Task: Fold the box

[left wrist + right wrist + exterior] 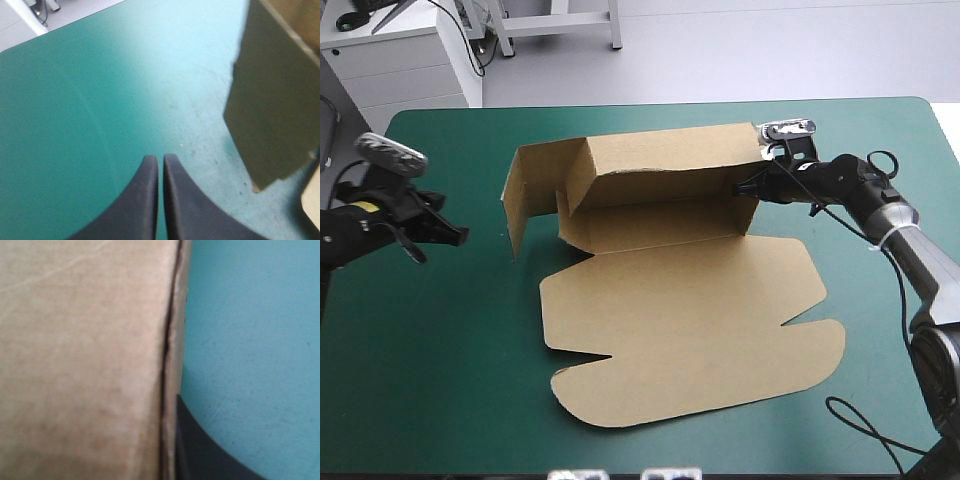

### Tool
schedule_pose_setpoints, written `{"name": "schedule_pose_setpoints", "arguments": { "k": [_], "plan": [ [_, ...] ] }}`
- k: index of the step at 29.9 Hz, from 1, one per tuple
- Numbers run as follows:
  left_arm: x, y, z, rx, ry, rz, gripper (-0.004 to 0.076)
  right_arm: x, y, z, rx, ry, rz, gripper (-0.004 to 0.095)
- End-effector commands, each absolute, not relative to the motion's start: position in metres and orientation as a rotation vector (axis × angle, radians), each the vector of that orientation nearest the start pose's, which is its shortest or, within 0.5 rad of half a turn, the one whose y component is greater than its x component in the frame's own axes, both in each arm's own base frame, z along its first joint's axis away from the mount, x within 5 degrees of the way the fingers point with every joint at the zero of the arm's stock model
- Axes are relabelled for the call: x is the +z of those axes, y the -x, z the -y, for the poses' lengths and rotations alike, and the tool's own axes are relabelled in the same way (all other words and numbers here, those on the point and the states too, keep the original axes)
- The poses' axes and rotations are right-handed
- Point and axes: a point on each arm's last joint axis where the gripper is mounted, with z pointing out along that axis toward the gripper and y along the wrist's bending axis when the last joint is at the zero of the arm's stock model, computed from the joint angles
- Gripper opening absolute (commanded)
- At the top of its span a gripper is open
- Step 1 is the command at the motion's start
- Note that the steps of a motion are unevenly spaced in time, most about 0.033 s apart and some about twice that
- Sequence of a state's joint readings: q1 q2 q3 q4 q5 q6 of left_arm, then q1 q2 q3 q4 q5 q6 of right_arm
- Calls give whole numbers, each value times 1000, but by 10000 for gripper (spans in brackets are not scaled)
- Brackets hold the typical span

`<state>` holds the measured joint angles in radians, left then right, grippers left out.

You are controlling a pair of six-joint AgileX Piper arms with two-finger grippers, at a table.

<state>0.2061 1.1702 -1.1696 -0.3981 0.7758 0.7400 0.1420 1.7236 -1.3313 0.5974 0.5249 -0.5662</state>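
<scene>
Nearest us, toward six o'clock on the teal-green cover (440, 380), the box (690, 320) has its broad lid lying flat, its notched flaps pointing at the table's near edge. The box as a whole sits about mid-table. At nine o'clock from it, well apart from the board, we see the left gripper (455, 236) hanging over bare cover. In its own wrist view the left gripper (160, 157) has its black fingers (145, 200) pressed together in a narrow arch, with only a hairline gap between them, and they pinch nothing. An upright side flap (275, 110) of the box stands ahead of them, toward two o'clock. Farther back, beyond the lid's crease, the rear wall (660, 205) is raised, with a further panel leaning forward over it. At three o'clock from that wall, the right gripper (742, 188) pinches its end. The right wrist view shows the board's edge (170, 365) running up between the fingers, with one black finger (205, 455) against its outer face and the other hidden behind the brown sheet.
</scene>
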Motion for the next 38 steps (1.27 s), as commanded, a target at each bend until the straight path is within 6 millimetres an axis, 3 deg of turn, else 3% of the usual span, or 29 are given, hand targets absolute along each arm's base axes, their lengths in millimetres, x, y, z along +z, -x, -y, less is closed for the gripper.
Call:
{"name": "schedule_pose_setpoints", "arguments": {
  "k": [1, 4, 9, 16, 22, 29, 38],
  "plan": [
    [409, -242, -57, -65, -108, -2011, 16, 302, -376, -80, 402, 336, -2259, -4],
    [405, -249, -73, -174, 38, -1983, 16, 303, -377, -80, 410, 290, -2266, -4],
    [392, -262, -77, -255, 53, -2020, 16, 309, -376, -80, 443, 236, -2304, -4],
    [382, -273, -79, -318, 60, -2037, 16, 342, -364, -72, 318, 316, -2460, -4],
    [380, -276, -79, -352, 77, -2032, 15, 386, -337, -68, 314, 316, -2402, -4],
    [379, -278, -79, -369, 90, -2026, 15, 396, -298, -65, 341, 395, -2575, -4],
    [381, -280, -74, -415, 98, -2003, 15, 420, -267, -62, 371, 333, -2521, -4]
  ]
}}
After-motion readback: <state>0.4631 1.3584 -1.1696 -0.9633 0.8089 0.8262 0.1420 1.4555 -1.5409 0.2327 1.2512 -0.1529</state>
